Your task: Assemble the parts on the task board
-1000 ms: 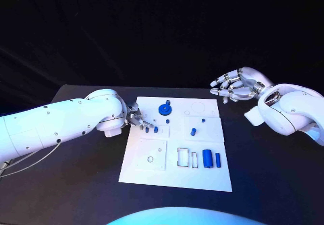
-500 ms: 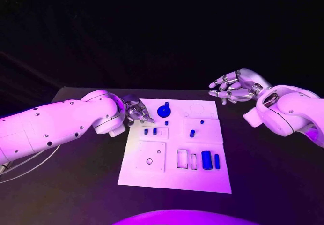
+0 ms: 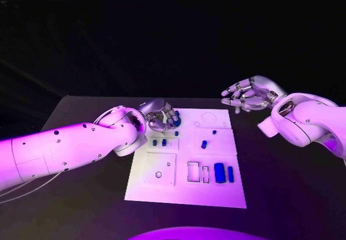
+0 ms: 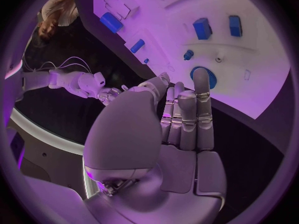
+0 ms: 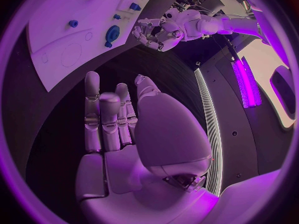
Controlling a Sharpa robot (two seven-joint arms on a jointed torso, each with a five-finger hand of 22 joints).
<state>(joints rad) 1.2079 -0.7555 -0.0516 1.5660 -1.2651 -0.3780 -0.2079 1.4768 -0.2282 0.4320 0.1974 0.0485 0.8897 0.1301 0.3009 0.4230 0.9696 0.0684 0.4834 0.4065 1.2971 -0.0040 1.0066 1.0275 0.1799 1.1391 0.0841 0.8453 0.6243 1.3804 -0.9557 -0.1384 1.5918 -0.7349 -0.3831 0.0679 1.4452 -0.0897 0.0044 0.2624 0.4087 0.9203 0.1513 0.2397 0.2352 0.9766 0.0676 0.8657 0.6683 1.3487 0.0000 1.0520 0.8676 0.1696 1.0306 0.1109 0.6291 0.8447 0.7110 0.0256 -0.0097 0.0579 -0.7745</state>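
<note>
Task board (image 3: 186,190) carries one round disc (image 4: 203,77), several other blue parts (image 3: 219,172).

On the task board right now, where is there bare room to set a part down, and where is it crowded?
Free: the task board's near strip below the slots, and its far right corner around the faint circle outline. Crowded: the far left corner, where the left hand hovers over the round blue part, and the blue blocks.

Light: purple wash over everything I see; backdrop black.
Glare: white board (image 3: 189,165) bright, arm shells shiny.
Wrist views: fisheye bends the board's edges, rims dark.
Focus: small blue pieces (image 3: 219,172) soft.
</note>
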